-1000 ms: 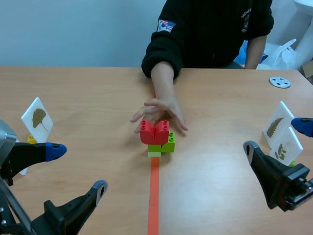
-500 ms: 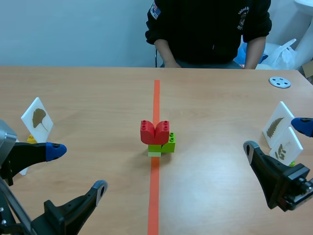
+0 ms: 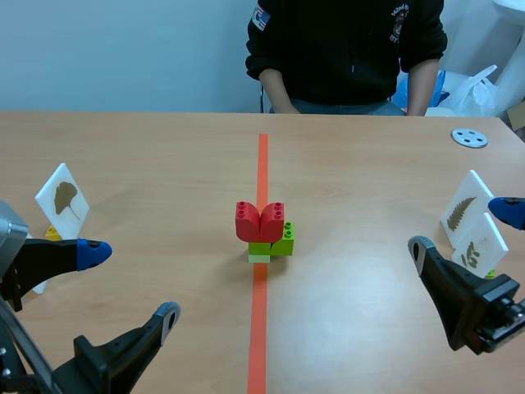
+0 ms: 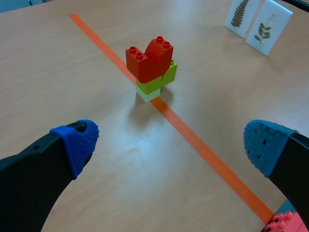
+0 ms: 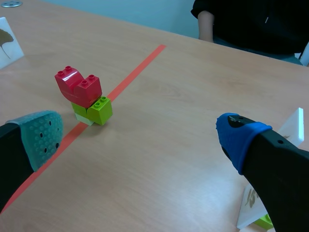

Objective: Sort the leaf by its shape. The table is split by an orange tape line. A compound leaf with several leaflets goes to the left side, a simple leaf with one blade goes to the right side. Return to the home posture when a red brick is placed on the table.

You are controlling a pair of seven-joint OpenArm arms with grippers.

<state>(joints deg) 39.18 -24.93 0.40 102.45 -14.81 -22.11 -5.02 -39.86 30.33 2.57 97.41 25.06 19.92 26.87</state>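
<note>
**Scene view**
- Red brick: two rounded red blocks on top of the green bricks. The stack stands on the orange tape line at mid-table.
- Ginkgo card: white, one fan-shaped blade, upright on a yellow base, well left of the red brick.
- Fern card: white, many leaflets, upright, well right of the red brick.
- Sprig card: small leaflets, touching or just in front of the fern card.
- Grey disc: flat, far beyond and right of the red brick.
- Person: seated at the far edge, dark top.
- Left gripper: near and left of the red brick, fingers spread wide, holding nothing.
- Right gripper: near and right of the red brick, fingers spread wide, holding nothing. The two right-hand cards are beside it.

**Left wrist view**
- Left gripper: blue pads far apart, nothing between them.
- Red brick: ahead of the gripper on the green bricks, which straddle the orange tape line.
- Fern card and sprig card: side by side, beyond the red brick.

**Right wrist view**
- Right gripper: pads far apart, gap bare.
- Red brick: ahead of the gripper, overhanging the green bricks at the orange tape line.
- Ginkgo card: partly in view, beyond the red brick.
- White card: beside one finger, print too hidden to name.
</note>
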